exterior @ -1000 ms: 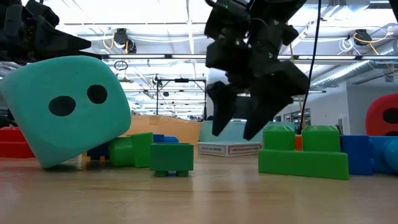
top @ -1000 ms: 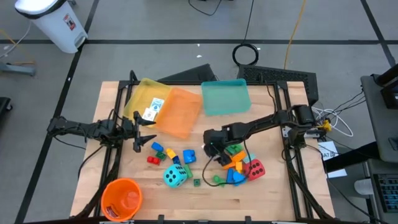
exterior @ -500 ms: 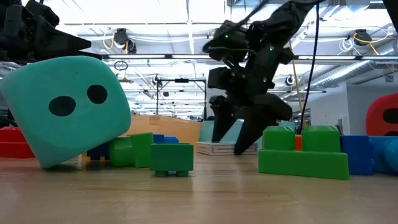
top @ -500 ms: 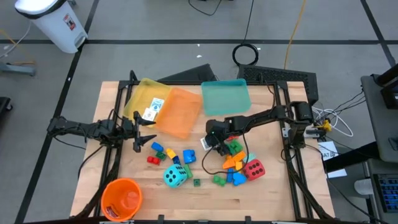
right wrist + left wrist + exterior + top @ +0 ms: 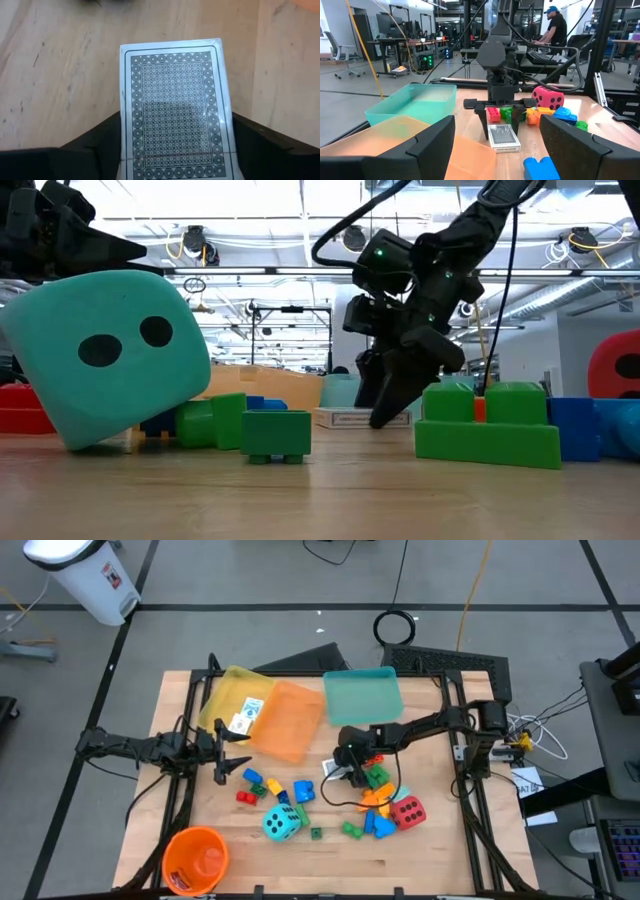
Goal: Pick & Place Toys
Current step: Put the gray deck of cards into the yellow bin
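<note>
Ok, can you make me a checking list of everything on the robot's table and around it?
Surface: wooden table, bare at the front.
Job's things: card deck flat on the wood under the right end effector; cyan die and red die; bricks in two loose clusters; two small cards lying on the yellow tray.
Clutter: orange tray, teal tray, orange bucket at the front corner.
Grippers: right end effector open, fingers astride the deck; left end effector open, waiting at the table's left side.
Cables: a black cable loops over the bricks by the right arm.
Surroundings: white bin on the floor; a person at a desk behind.
</note>
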Robot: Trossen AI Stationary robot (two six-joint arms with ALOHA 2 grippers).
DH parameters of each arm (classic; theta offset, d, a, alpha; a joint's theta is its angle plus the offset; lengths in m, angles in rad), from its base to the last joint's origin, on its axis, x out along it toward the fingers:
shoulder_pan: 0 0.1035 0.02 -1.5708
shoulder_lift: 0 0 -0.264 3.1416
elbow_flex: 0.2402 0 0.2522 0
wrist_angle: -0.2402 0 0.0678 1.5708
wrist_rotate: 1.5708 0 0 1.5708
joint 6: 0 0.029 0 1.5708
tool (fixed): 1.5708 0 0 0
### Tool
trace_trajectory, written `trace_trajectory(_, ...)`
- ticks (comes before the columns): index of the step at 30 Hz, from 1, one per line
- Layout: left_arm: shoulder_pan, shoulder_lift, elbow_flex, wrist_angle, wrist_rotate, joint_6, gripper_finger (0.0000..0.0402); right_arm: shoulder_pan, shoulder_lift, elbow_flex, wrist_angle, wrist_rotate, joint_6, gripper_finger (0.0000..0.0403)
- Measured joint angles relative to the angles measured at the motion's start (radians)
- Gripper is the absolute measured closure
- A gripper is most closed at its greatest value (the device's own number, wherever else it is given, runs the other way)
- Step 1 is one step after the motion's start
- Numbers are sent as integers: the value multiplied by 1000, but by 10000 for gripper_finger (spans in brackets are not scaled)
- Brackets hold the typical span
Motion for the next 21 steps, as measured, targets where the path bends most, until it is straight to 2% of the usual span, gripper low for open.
trace_trajectory(5,0,0,0,7,0,-1,105,20,-55,9,-5,16,8,139)
trace_trajectory(10,0,0,0,60,0,-6,105,56,-197,13,-11,41,7,139)
trace_trajectory(15,-2,0,0,166,16,-170,105,107,-313,-9,25,195,54,139)
trace_trajectory(21,-2,0,1,191,-32,-233,105,154,-362,-127,269,424,38,139)
